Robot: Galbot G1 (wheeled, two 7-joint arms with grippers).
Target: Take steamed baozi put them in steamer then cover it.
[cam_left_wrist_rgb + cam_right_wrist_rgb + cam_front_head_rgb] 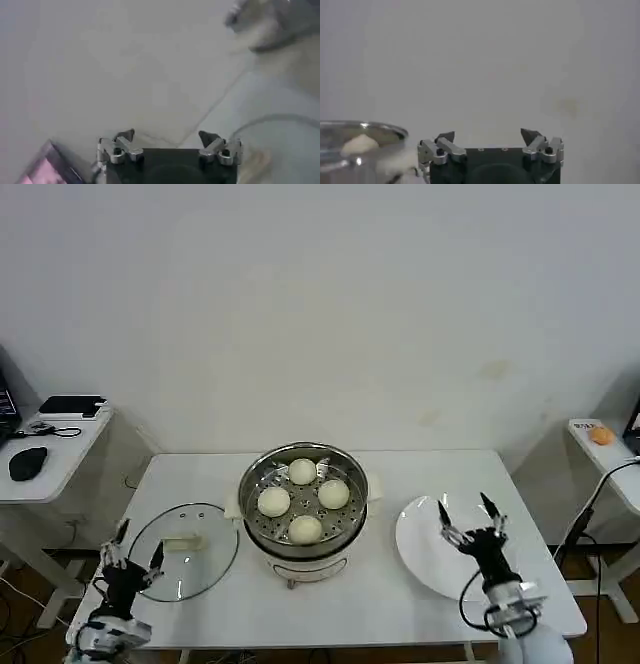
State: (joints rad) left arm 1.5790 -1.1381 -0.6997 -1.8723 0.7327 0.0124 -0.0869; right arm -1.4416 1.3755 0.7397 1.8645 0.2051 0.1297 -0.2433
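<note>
- With its fingers apart and empty at lower left of the head view, our left gripper (137, 552) sits just beside the cover (184, 550), which lies flat on the table (390, 604); its bar handle runs left-right.
- We judge the left arm nearer. The steamer (303, 494), centre, lies right of the cover, holding four baozi (305, 529).
- Our right gripper (472, 516), also apart, hovers over the plate (425, 539), lower right.
- Its wrist view catches the steamer rim from the side.

Bright, even, soft light; faint shadows under the table (400, 604); both wrist views blurred, hazy, washed-out.
</note>
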